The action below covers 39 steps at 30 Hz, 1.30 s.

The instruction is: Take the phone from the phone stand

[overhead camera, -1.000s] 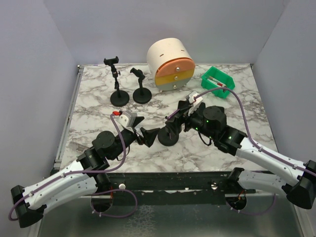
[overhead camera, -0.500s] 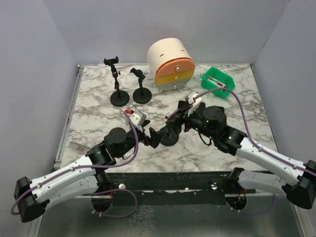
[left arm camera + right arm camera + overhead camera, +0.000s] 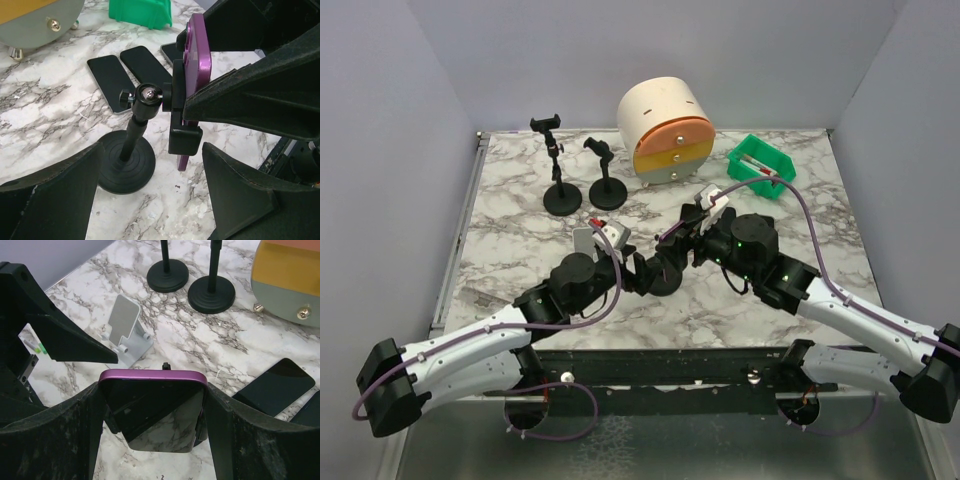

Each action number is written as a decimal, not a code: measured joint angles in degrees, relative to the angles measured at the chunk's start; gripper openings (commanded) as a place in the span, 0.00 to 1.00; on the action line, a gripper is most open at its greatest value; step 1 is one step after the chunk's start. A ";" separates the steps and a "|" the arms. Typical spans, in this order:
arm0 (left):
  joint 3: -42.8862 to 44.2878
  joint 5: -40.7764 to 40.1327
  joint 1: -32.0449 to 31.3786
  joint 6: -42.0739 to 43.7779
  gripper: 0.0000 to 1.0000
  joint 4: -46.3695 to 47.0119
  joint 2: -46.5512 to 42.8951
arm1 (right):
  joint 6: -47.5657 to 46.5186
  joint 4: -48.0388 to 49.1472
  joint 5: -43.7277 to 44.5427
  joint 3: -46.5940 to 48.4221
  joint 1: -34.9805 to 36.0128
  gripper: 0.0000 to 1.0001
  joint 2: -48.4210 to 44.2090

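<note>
A purple phone (image 3: 155, 405) sits upright in the clamp of a black phone stand (image 3: 125, 165) near the table's middle (image 3: 663, 280). My right gripper (image 3: 152, 395) is shut on the phone, with one finger (image 3: 60, 440) pressed to each side edge. In the left wrist view the phone (image 3: 196, 60) shows edge-on in the clamp. My left gripper (image 3: 152, 167) is open and well above the table, its fingers on either side of the stand's upper pole and apart from it. In the top view the two grippers, left (image 3: 642, 272) and right (image 3: 685, 242), meet at the stand.
Two spare black stands (image 3: 562, 197) (image 3: 608, 190) stand at the back left. A cream round drawer unit (image 3: 667, 130) and a green bin (image 3: 761, 167) are at the back. A silver folding stand (image 3: 125, 330) and dark phones lying flat (image 3: 125, 75) are near the stand.
My left arm has moved right and down, so its open fingers now flank the stand's upper pole. The right arm and the phone have not moved.
</note>
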 measured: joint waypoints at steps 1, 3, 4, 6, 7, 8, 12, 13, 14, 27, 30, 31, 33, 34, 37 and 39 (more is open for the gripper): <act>0.00 0.00 0.00 -0.28 0.79 0.55 0.66 | 0.11 -0.02 0.00 0.00 0.00 0.42 0.00; 0.04 0.15 0.00 -0.76 0.78 1.27 1.90 | 0.20 0.00 -0.02 0.00 0.00 0.41 0.02; 0.04 0.31 0.00 -1.03 0.77 1.55 2.49 | 0.24 -0.02 -0.02 0.02 0.02 0.40 0.02; 0.04 0.55 0.00 -1.46 0.76 1.97 3.19 | 0.37 -0.07 -0.02 0.11 0.02 0.39 0.11; 0.04 0.68 0.00 -1.62 0.75 2.23 3.34 | 0.46 -0.07 -0.02 0.13 0.02 0.39 0.13; 0.04 0.83 0.00 -1.84 0.74 2.75 3.50 | 0.61 -0.09 -0.02 0.15 0.02 0.38 0.15; 0.04 1.53 0.00 -2.03 0.66 4.70 4.13 | 1.25 -0.13 -0.09 0.22 0.00 0.37 0.26; 0.04 1.84 0.00 -2.03 0.64 5.16 4.48 | 1.29 -0.13 -0.11 0.22 0.00 0.36 0.26; 0.04 2.10 0.00 -2.01 0.61 5.49 4.74 | 1.33 -0.13 -0.13 0.22 0.02 0.36 0.26; -0.37 5.79 -0.26 -0.42 0.00 9.01 5.64 | 1.68 -0.44 -0.20 0.33 -0.02 0.19 0.24; -1.14 6.16 -0.26 0.00 0.00 9.99 5.35 | 1.62 -0.55 -0.61 0.33 -0.04 0.05 0.17; -1.44 6.27 -0.26 0.20 0.00 10.38 5.18 | 1.60 -0.68 -0.87 0.33 -0.07 0.01 0.09; -1.88 6.43 -0.26 0.50 0.00 10.93 4.98 | 1.42 -1.05 -1.20 0.31 -0.07 0.00 -0.17; -2.03 6.45 -0.26 0.61 0.00 11.15 4.94 | 1.36 -1.29 -1.33 0.33 -0.07 0.00 -0.33; -2.40 6.86 -0.26 0.72 0.00 11.56 4.74 | 1.16 -1.99 -1.86 0.31 -0.09 0.00 -0.81; -2.62 7.15 -0.26 0.66 0.00 11.56 4.31 | 1.09 -2.32 -2.36 0.31 -0.09 0.00 -1.11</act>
